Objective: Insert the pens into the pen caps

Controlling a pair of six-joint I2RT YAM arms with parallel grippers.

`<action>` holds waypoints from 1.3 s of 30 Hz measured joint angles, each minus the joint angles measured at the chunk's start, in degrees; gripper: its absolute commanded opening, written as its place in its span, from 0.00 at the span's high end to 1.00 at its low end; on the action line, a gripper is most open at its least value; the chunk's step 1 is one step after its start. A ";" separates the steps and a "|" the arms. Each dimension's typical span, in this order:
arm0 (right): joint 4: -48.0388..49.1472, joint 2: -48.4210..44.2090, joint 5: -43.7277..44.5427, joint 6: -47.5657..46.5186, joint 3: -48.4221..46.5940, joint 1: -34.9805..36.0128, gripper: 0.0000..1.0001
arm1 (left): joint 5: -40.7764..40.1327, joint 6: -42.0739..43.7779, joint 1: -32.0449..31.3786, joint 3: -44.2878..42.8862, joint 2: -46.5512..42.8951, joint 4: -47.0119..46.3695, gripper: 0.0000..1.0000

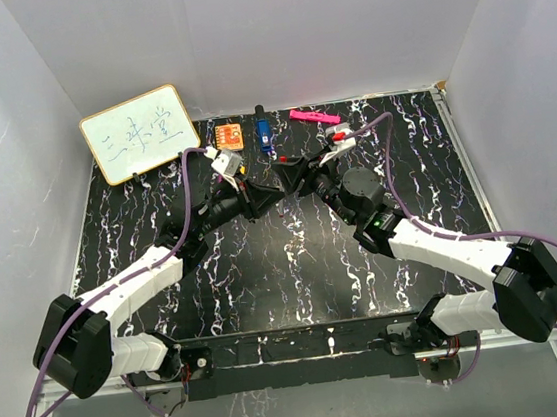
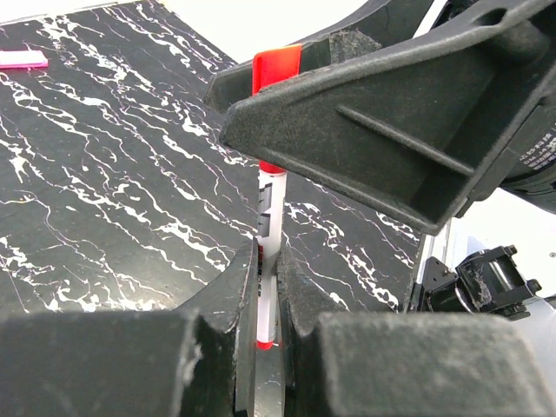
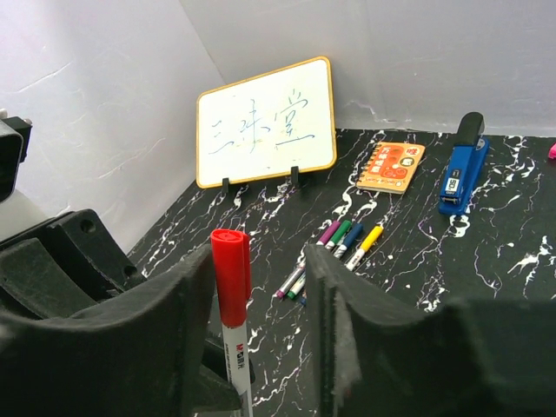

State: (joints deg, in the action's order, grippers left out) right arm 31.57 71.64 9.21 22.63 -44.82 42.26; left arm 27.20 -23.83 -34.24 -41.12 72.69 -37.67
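Nearest to us, the left gripper (image 2: 269, 262) is clamped tight on a white pen (image 2: 271, 208), holding it upright with its top toward 12 o'clock in the left wrist view. A red cap (image 3: 231, 271) sits on that top end. We judge it is on the barrel, though we cannot tell whether it is pushed fully home.

The right gripper (image 3: 258, 268) stands around the cap with its jaws about half wide. In the right wrist view the cap lies against the finger at 9 o'clock, with a clear gap to the finger at 3 o'clock, so the cap is bracketed, not squeezed. From above, both grippers meet over the middle of the table (image 3: 486, 261).

We read this as the capping of the red pen close to done; what is left for it is a firm seat and a release.

Farther off, at about 3 o'clock from the cap, the other pens (image 3: 334, 248) lie side by side on the table, touching or nearly so, showing purple, green, blue and yellow ends. They look capped, but we cannot be sure from here.

Beyond them, at 12 o'clock stands a whiteboard (image 3: 265, 122), and at 2 o'clock an orange notebook (image 3: 391, 167) and a blue stapler (image 3: 460, 165).
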 measured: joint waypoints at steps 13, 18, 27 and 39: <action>0.42 0.04 -0.87 0.46 0.00 0.00 1.00 | 0.28 -0.07 0.00 0.00 0.02 0.66 1.00; 0.55 0.35 -1.31 1.44 -0.24 -0.02 1.00 | 0.13 0.02 0.00 0.00 0.09 0.96 1.00; 0.37 2.08 -2.34 1.73 -1.31 -0.31 1.00 | -3.04 0.00 0.00 0.00 0.09 0.96 1.00; 2.19 4.42 -5.20 1.57 -1.38 -1.20 1.00 | -4.55 -3.58 0.79 -0.02 1.09 0.61 1.00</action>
State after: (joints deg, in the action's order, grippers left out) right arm 33.76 76.05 4.01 24.21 -46.19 41.06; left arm 22.65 -27.42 -33.45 -41.15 73.78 -37.06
